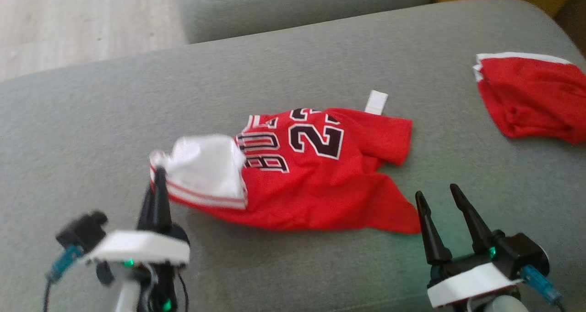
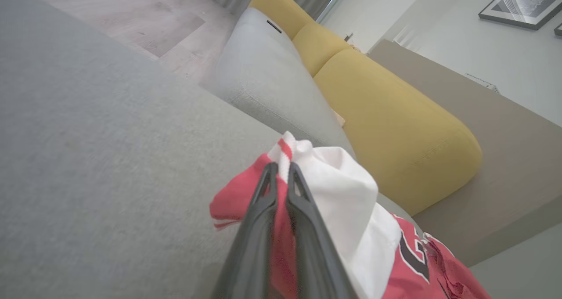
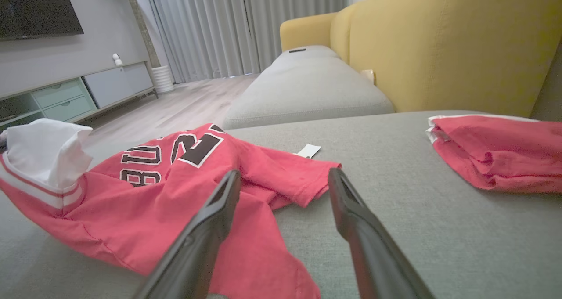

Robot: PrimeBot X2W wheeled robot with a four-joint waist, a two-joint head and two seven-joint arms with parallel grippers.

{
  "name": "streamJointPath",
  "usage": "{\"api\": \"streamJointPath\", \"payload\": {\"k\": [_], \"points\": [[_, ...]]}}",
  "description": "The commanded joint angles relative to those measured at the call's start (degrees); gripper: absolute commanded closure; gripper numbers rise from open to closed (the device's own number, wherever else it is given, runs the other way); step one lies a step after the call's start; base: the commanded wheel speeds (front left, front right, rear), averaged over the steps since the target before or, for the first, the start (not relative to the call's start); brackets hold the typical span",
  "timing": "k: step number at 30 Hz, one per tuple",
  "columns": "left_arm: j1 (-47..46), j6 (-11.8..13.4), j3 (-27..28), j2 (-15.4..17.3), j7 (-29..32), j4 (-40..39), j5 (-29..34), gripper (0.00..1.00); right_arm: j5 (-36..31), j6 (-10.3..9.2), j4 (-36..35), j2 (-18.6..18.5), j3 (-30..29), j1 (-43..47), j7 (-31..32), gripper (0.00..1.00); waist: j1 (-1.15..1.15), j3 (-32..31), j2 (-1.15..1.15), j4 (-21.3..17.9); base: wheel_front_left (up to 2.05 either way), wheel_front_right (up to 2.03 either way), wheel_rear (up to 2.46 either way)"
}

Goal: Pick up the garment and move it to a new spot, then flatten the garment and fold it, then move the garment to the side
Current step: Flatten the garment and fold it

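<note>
Pinching the garment (image 1: 311, 179) hem, the left hand (image 2: 282, 167) shows clearest wrist-side.

1. Garment (image 1: 316, 183): red jersey, black no. + lettering w/ white outline, white lining, striped hem.
2. Lies crumpled mid grey cushion (image 1: 293, 64), print up.
3. Hem corner twd cushion's left turned over, lining exposed, pinched by left gripper (image 1: 159, 171).
</note>
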Motion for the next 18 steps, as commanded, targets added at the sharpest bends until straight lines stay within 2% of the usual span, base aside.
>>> {"api": "streamJointPath", "payload": {"k": [1, 2, 3, 4, 5, 11, 18], "points": [[-0.7, 0.4, 1.2, 0.9, -0.3, -2.1, 0.0, 0.96, -0.1, 0.37, -1.9, -0.8, 1.1, -0.3, -0.3, 0.0, 0.0, -0.1, 0.0, 1.3, 0.0, 0.0, 0.0], [0.3, 0.7, 0.8, 0.9, -0.3, -2.2, 0.3, 0.65, -0.2, 0.37, -1.8, -0.8, 1.1, -0.3, -0.3, 0.0, 0.0, -0.2, 0.0, 1.7, 0.0, 0.0, 0.0], [1.3, 1.2, 0.3, 0.9, -0.3, -2.0, 0.7, 0.55, -0.2, 0.37, -1.8, -0.7, 1.0, -0.2, -0.3, 0.0, 0.0, -0.3, 0.0, 2.1, 0.0, 0.0, 0.0], [2.2, 2.1, -0.2, 0.9, -0.3, -1.7, 1.4, 0.15, -0.2, 0.37, -1.8, -0.7, 1.0, -0.1, -0.3, 0.0, 0.0, -0.5, 0.0, 2.4, 0.0, 0.0, 0.0], [2.9, 3.0, -0.4, 0.9, -0.3, -1.5, 2.4, 0.0, -0.2, 0.37, -1.8, -0.7, 1.0, -0.1, -0.3, 0.0, 0.0, -0.7, 0.0, 2.7, 0.0, 0.0, 0.0], [6.1, 7.2, 0.5, 0.9, -0.3, -3.7, 10.3, 0.0, -0.2, 0.37, -1.9, -0.7, 1.3, 0.1, -0.3, 0.0, 0.0, -1.1, 0.0, 3.4, 0.0, 0.0, 0.0], [8.6, 7.1, -0.4, 1.5, -0.3, -8.0, 25.2, 0.0, -0.1, 0.37, -1.9, -0.4, 1.4, 0.3, -0.3, 0.0, 0.0, -0.8, 0.0, 3.0, 0.0, 0.0, 0.0]]}}
